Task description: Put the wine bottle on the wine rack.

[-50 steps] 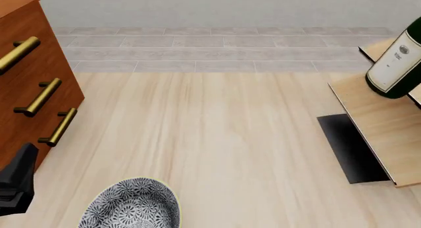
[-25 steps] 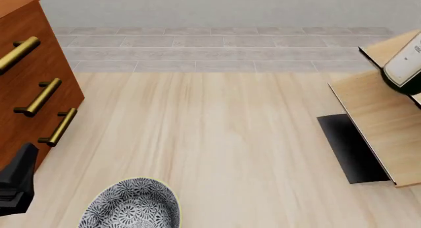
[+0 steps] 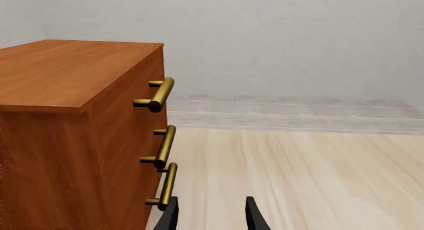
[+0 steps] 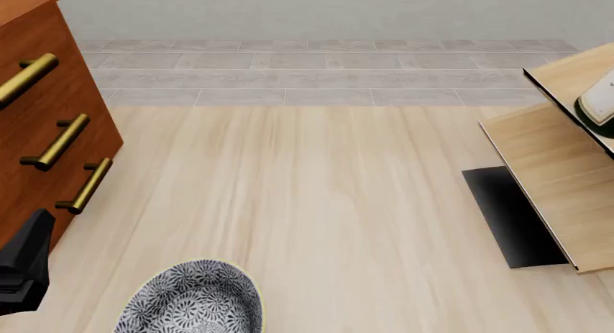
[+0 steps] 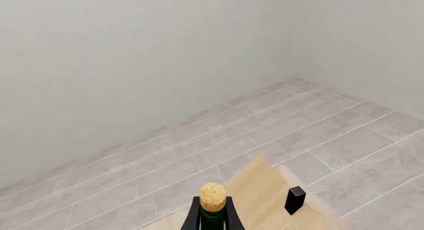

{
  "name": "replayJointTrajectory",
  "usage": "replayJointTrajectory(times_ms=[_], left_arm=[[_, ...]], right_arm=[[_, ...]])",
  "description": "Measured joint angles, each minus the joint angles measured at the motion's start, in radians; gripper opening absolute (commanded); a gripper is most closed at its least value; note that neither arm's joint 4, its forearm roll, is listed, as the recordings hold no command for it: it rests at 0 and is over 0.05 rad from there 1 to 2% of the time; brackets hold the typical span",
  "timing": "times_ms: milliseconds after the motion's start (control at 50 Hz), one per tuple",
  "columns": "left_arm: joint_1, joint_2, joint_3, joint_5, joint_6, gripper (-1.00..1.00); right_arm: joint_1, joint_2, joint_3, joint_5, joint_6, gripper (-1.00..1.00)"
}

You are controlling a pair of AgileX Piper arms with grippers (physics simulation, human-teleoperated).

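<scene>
Your wine bottle [image 4: 600, 103] shows only as a sliver at the far right edge of the front view: a rounded dark green base with a patch of white label, sitting between the two slanted panels of the wine rack [image 4: 551, 182]. It overlaps the upper panel's dark edge and lies just above the lower panel; whether it rests on the wood cannot be told from here. The rack's black base plate [image 4: 508, 216] lies flat on the table [image 4: 326, 203] just left of the lower panel.

In your right wrist view the bottle's tan cork [image 5: 213, 196] and dark neck stand between the two black fingers of the right gripper [image 5: 213, 217], which press against the neck on both sides, so that hand is clamped on the bottle. Beyond the cork lies a tan panel of the rack with a small black block [image 5: 295, 199] on it.

Your left gripper [image 3: 210, 215] is spread, with bare table between its two black fingertips and nothing held. It sits low beside the drawer cabinet [image 4: 43, 110], close to the lowest of the three brass handles [image 3: 164, 185]. A patterned bowl [image 4: 192, 298] stands on the table near the front edge, to the right of that cabinet and well apart from the rack.
</scene>
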Motion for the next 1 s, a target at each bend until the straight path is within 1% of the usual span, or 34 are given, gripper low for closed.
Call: replayJointTrajectory(times_ms=[360,620,1000], left_arm=[[0.003,0.000,0.000,0.001,-0.002,1.00],[0.005,0.000,0.000,0.003,-0.003,1.00],[0.010,0.000,0.000,0.007,-0.003,1.00]], right_arm=[[-0.043,0.022,0.009,-0.012,0.010,-1.00],[-0.072,0.034,0.037,-0.033,0.023,-1.00],[-0.093,0.045,0.077,-0.062,0.048,-1.00]])
